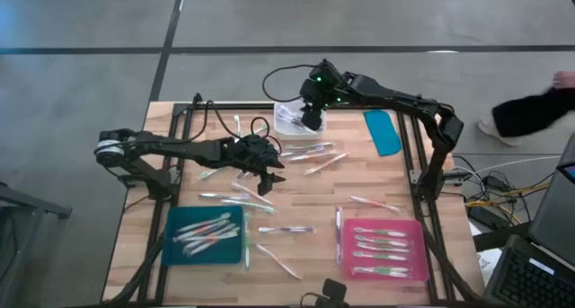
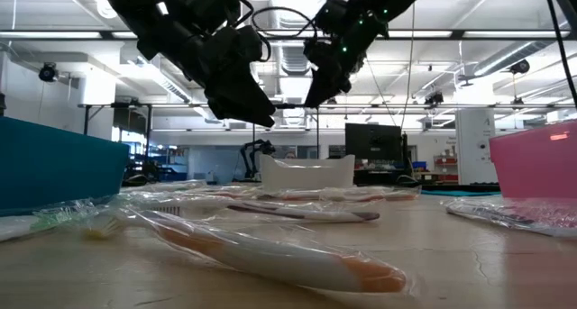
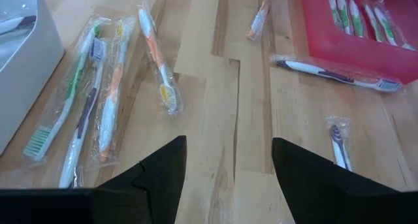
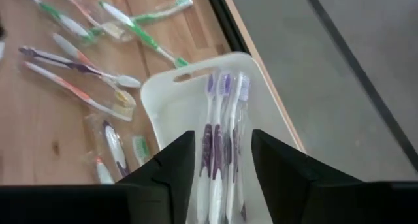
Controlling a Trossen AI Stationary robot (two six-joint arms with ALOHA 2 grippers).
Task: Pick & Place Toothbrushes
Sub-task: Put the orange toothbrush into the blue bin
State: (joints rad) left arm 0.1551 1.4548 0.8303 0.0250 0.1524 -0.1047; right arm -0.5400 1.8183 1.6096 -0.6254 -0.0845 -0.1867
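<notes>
Many wrapped toothbrushes (image 1: pixel 310 152) lie scattered flat on the wooden table, some in the teal tray (image 1: pixel 180 250) and some in the pink tray (image 1: pixel 418 227). A pack of purple toothbrushes (image 4: pixel 222 119) lies in the small white bin (image 4: pixel 163 100) at the far edge. My right gripper (image 4: pixel 222 178) hangs open above that bin (image 1: pixel 286 121), and the pack shows through the gap between its fingers. My left gripper (image 3: pixel 228 172) hovers open over the table's middle (image 1: pixel 269 175), above bare wood, with toothbrushes (image 3: pixel 98 100) beyond it.
A flat teal lid (image 1: pixel 384 131) lies at the far right of the table. A black frame rail (image 1: pixel 413 155) runs around the table's sides. A person's dark trouser leg shows beyond the right edge. Loose wrapped toothbrushes lie between the two trays.
</notes>
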